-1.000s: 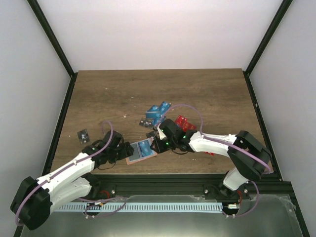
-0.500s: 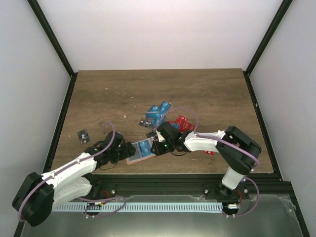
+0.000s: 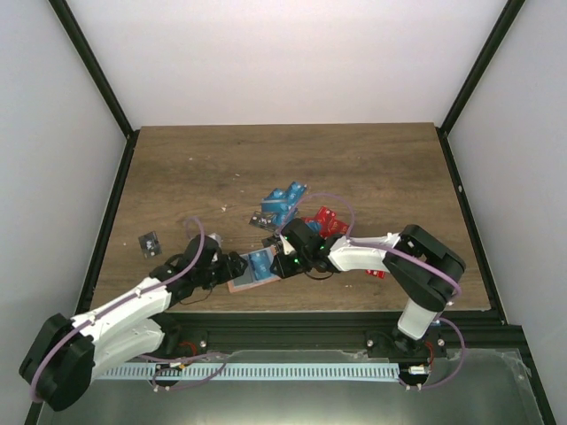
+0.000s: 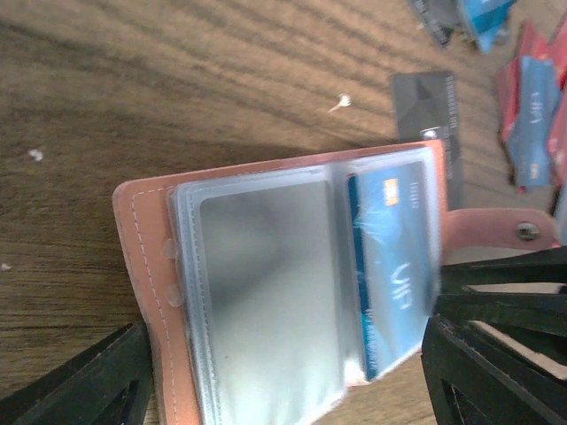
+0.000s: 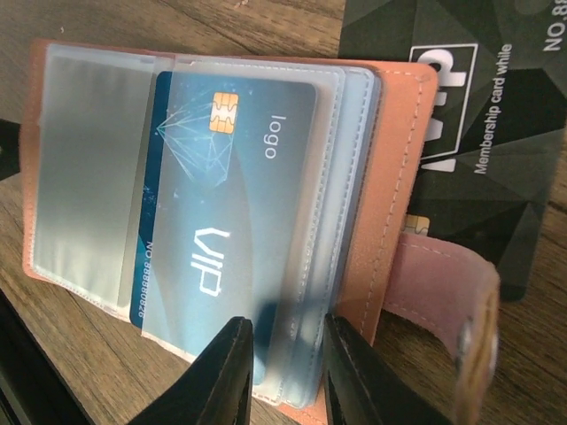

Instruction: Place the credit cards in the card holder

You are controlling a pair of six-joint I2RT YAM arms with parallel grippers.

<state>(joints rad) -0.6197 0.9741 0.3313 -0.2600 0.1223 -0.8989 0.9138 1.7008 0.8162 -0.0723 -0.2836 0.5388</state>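
Currently the card holder (image 3: 239,285) lies open on the table (image 3: 354,159), near the front edge and between the two pincers. Its tan cover faces down and its clear sleeves (image 4: 266,292) face up.

Left pincer (image 3: 232,266)
- Jaws stand wide and hold nothing.
- In the left wrist view, the fingers (image 4: 89,390) flank the holder, one at each lower corner of the frame.
- Whether either finger touches the cover cannot be told.

Right pincer (image 3: 277,261)
- Jaws stand narrow, with a small gap between them.
- In the right wrist view, the fingertips (image 5: 230,363) sit at the outer edge of one sleeve.
- A strip of the sleeve edge shows in the gap. Whether the jaws clamp it cannot be told.

Card in the holder
- A blue card (image 5: 221,204), with a gold chip and the marking "VIP", sits inside that sleeve.
- The neighbouring sleeve shows only clear plastic.

Adjacent items
- The closing strap (image 5: 443,292) with its snap extends from the cover on the right pincer's side.
- A black membership card (image 5: 478,115) lies flat on the table, partly under the strap and the cover edge.
- A heap of blue cards (image 3: 283,202) and a group of red cards (image 3: 328,221) lie beyond the holder.
- A lone black card (image 3: 149,242) lies well apart to the left.
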